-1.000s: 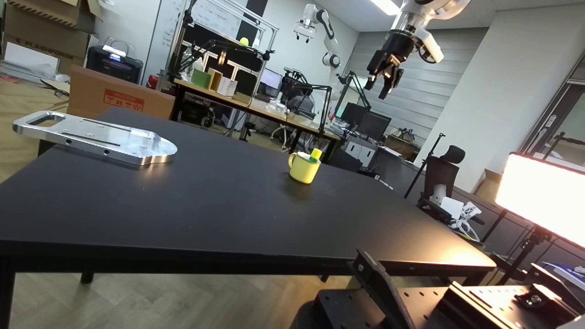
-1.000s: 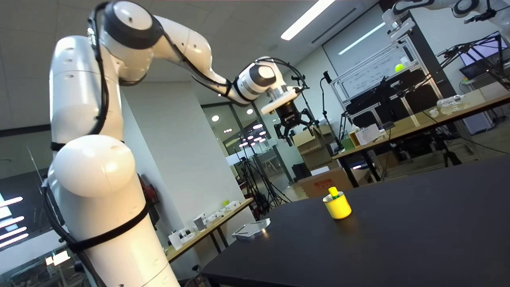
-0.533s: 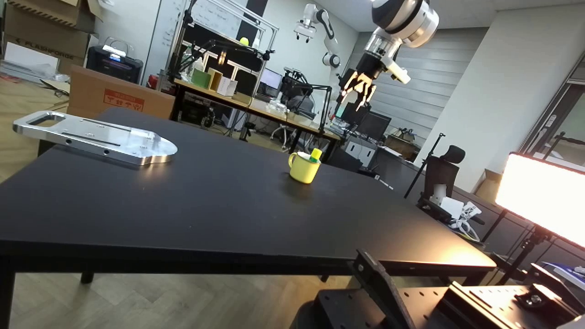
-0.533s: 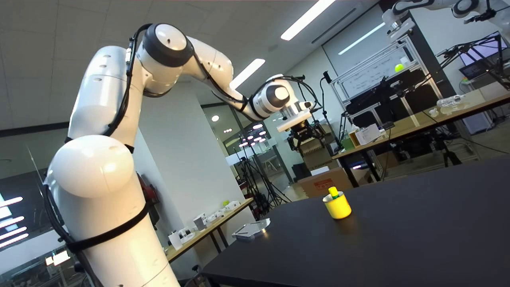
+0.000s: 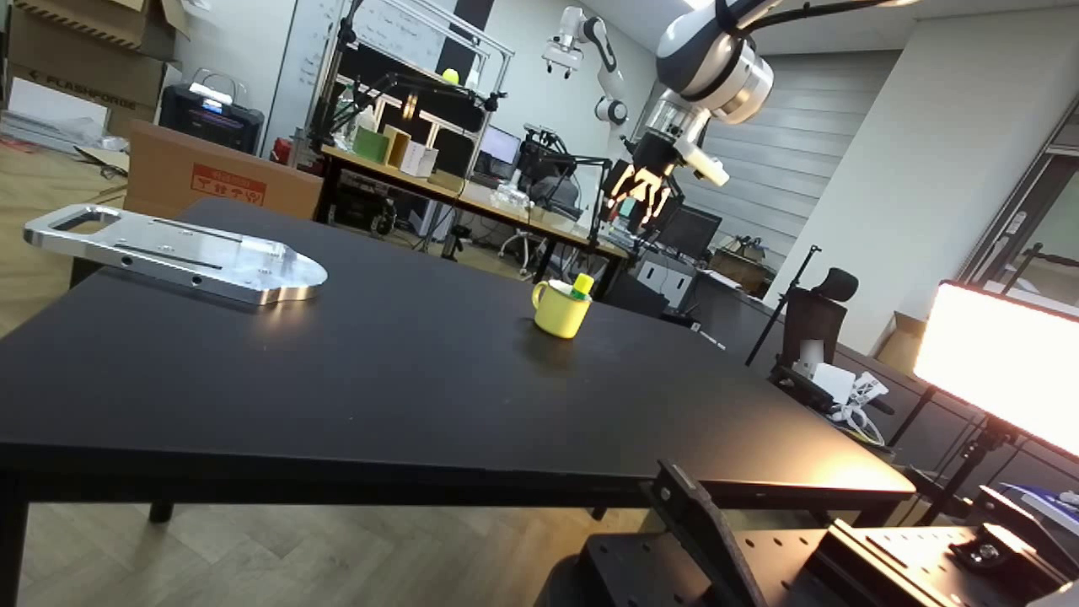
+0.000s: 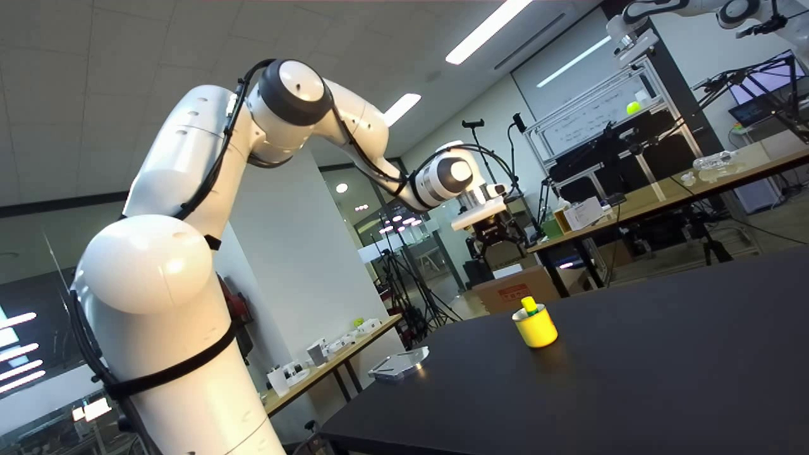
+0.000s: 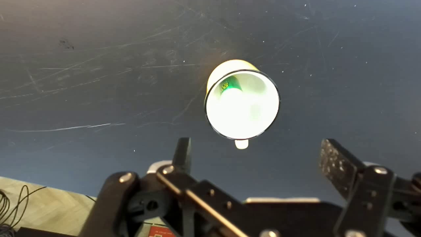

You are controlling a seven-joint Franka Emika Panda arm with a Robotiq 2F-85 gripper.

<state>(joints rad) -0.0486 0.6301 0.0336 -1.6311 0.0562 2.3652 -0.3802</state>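
A yellow mug (image 5: 559, 314) stands upright on the black table (image 5: 405, 388), with a small bottle (image 5: 582, 286), green with a yellow cap, sticking out of it. In the wrist view, the mug's pale inside (image 7: 241, 115) is overexposed, with part of the green bottle (image 7: 233, 84) showing in it. The mug's handle (image 7: 241, 144) points toward my gripper (image 7: 255, 139). My jaws stand wide open with nothing between them. In both exterior views the gripper (image 6: 499, 256) hangs above the table, higher than the mug and apart from it.
A silver metal plate (image 5: 177, 253) with a handle slot lies at a far table edge. Beside the table stand a bright light panel (image 5: 1003, 362) and a black metal mount (image 5: 708, 531). A wooden desk (image 5: 472, 196) with equipment and a cardboard box (image 5: 215, 181) are behind.
My gripper has come down and closer to the mug, moving left in one picture and right in the other. Its jaws stay open. The mug, bottle and plate have not moved.
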